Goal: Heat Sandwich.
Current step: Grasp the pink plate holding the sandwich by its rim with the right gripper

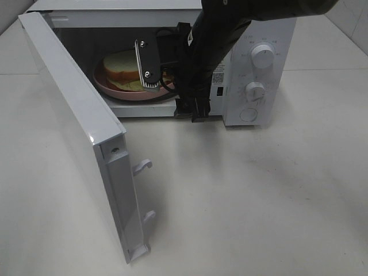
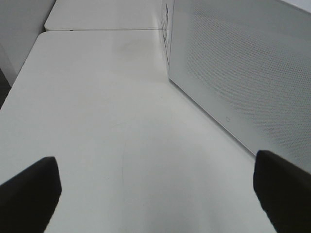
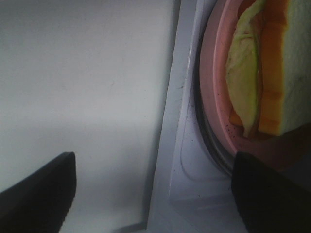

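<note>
The sandwich (image 1: 122, 66), white bread with tan crust and pale green filling, lies on a round pink plate (image 1: 115, 87) inside the open microwave (image 1: 259, 34). My right gripper (image 1: 171, 86) hangs at the oven's mouth, just in front of the plate's right side. It is open and holds nothing. The right wrist view shows the sandwich (image 3: 262, 73) and plate (image 3: 214, 87) beyond the wide-apart fingers of that gripper (image 3: 155, 194), with the oven sill between them. My left gripper (image 2: 155, 194) is open over bare table beside the microwave's perforated side wall (image 2: 243, 73); it is outside the exterior high view.
The microwave door (image 1: 75, 115) stands swung out toward the front left, its latch hooks (image 1: 142, 167) sticking out. Two knobs (image 1: 263, 56) and a button sit on the oven's right panel. The white table (image 1: 259, 201) spreads in front and to the right.
</note>
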### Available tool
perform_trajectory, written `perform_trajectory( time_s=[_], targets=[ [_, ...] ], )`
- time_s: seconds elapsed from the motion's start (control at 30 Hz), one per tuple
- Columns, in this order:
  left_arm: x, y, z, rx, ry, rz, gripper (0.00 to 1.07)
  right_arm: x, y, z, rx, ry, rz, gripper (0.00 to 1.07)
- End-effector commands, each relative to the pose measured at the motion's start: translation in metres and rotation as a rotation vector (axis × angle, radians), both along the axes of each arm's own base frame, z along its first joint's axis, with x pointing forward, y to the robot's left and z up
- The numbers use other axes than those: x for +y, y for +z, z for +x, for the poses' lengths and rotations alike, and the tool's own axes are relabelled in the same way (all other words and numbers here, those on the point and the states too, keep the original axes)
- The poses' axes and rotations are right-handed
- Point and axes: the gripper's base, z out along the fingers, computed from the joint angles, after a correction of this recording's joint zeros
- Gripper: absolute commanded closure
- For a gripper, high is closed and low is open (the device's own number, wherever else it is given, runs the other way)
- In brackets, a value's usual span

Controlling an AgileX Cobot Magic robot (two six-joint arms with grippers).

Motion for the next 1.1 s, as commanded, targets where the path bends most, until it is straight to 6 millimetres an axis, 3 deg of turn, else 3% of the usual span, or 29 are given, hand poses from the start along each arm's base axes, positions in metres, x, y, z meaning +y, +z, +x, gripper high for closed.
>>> perform_trajectory(
  time_s=[0.03,0.67,1.1],
  targets=[
    [0.0,0.0,-0.003,-0.022,0.004,-0.003,0.03,0.006,-0.006,0.007,-0.009,0.004,0.008,0.24],
    [0.0,0.0,-0.003,-0.022,0.004,-0.003,0.03,0.04,-0.04,0.054,-0.027,-0.007,0.03,0.27],
    [0.0,0.0,-0.003,-0.022,0.004,-0.003,0.03,0.047,-0.062,0.064,0.003,-0.01,0.01,0.3]
  ],
)
